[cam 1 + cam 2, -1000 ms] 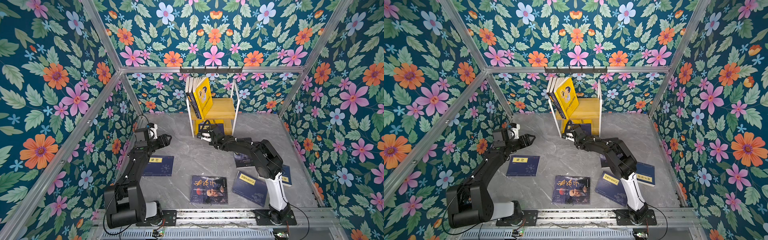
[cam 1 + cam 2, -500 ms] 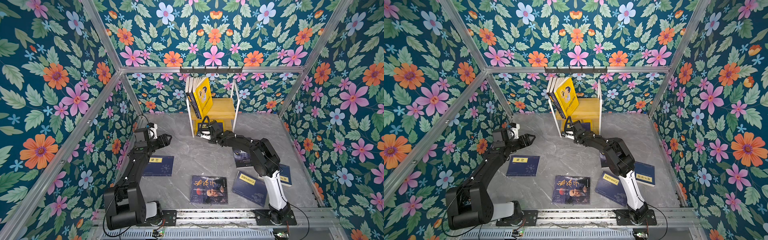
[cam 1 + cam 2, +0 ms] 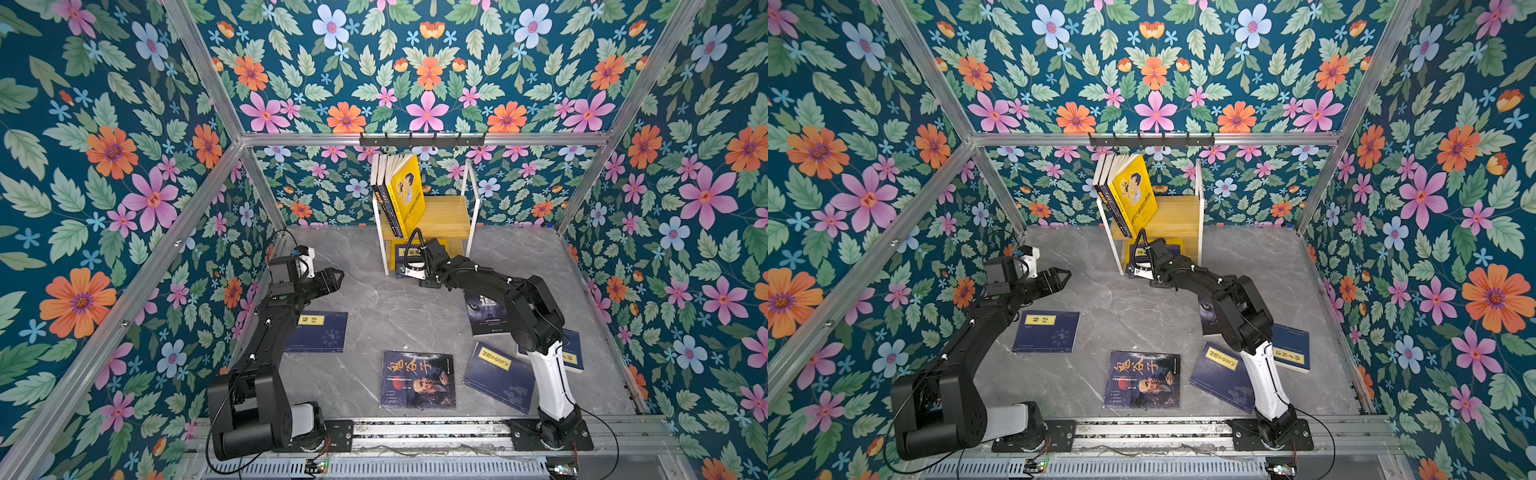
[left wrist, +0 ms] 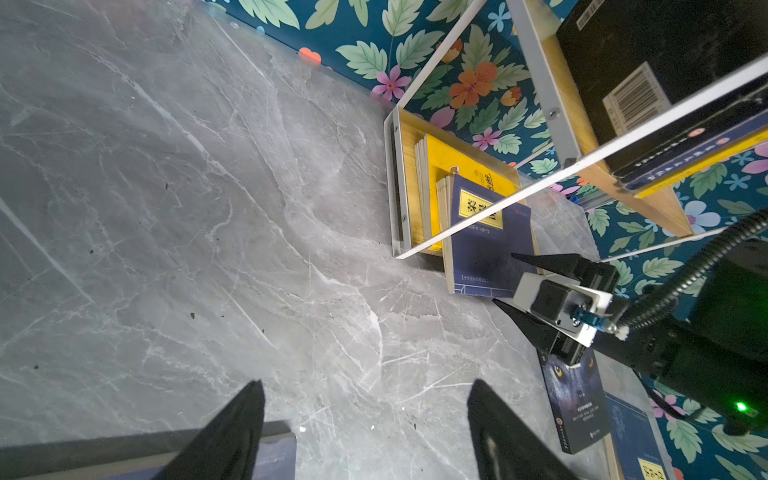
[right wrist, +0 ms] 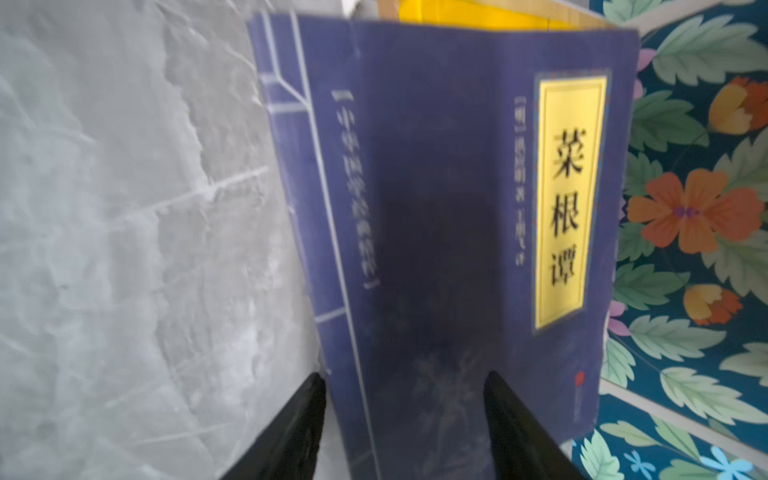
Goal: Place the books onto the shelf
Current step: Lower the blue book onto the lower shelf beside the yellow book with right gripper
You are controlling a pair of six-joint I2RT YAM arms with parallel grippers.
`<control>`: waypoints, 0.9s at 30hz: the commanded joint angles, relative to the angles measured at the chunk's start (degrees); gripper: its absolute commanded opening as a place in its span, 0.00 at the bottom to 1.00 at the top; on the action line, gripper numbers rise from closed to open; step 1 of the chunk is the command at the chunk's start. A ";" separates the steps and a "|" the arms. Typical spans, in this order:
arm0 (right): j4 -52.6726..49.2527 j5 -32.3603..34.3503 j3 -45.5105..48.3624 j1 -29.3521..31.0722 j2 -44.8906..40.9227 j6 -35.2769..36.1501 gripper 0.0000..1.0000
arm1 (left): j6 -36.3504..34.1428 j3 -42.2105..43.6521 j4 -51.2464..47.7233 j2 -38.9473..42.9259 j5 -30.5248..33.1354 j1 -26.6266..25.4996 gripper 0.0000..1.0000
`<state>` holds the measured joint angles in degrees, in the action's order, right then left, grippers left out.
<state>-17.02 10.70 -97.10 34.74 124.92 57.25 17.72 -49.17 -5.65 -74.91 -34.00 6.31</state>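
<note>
The shelf (image 3: 448,210) (image 3: 1177,214) stands at the back wall. A bright yellow book (image 3: 407,195) (image 3: 1133,193) and dark ones lean on its top tier. On the lower tier a navy book with a yellow label (image 4: 486,245) (image 5: 436,187) lies on a yellow book (image 4: 440,166), its near end sticking out. My right gripper (image 3: 409,272) (image 4: 505,278) (image 5: 405,376) is open at that end, fingers on either side of it and not pressing on it. My left gripper (image 3: 336,276) (image 4: 366,384) hangs open above the floor. Beside it lies a navy book (image 3: 322,332) (image 3: 1048,332).
More books lie on the grey floor: the old man's face (image 3: 417,380), the wolf eye (image 3: 484,313) (image 4: 577,403), and two navy ones (image 3: 498,374) (image 3: 571,353) by the right arm's base. A black hook rail (image 3: 422,139) hangs above the shelf. Floral walls close three sides.
The right gripper went from shut to open, letting go of the navy book on the lower tier. The left arm stayed put.
</note>
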 commanded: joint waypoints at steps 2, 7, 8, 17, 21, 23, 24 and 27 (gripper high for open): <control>-2.15 -2.01 -2.08 -0.68 0.18 -0.48 0.61 | -0.19 0.20 1.12 -0.06 0.51 -0.01 0.79; -3.62 -4.18 -4.66 -1.57 1.51 -0.58 0.59 | 0.13 0.20 1.08 -0.19 -0.24 0.02 0.79; -4.04 -4.77 -5.19 -1.82 1.84 -0.77 0.58 | 0.13 0.34 1.25 -0.15 0.36 -0.06 0.78; -5.29 -5.43 -7.05 -2.40 2.70 -0.56 0.56 | 0.47 0.56 1.52 0.01 0.36 0.01 0.78; -5.13 -6.70 -7.08 -2.49 2.16 -1.06 0.55 | 0.21 0.56 1.34 0.03 0.07 0.15 0.79; -5.79 -7.09 -7.61 -2.40 2.12 -1.85 0.55 | 0.19 0.74 1.52 0.12 0.56 0.08 0.78; -6.15 -7.31 -7.98 -2.33 2.12 -2.28 0.56 | 0.32 0.70 1.52 0.20 0.40 0.09 0.79; -6.48 -9.05 -8.11 -2.13 1.62 -3.19 0.58 | 0.48 0.39 1.39 0.16 -0.59 0.04 0.79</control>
<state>-22.50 4.19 -104.92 32.42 127.44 55.44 17.96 -48.51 -5.34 -74.98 -34.17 6.33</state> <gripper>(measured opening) 0.575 0.785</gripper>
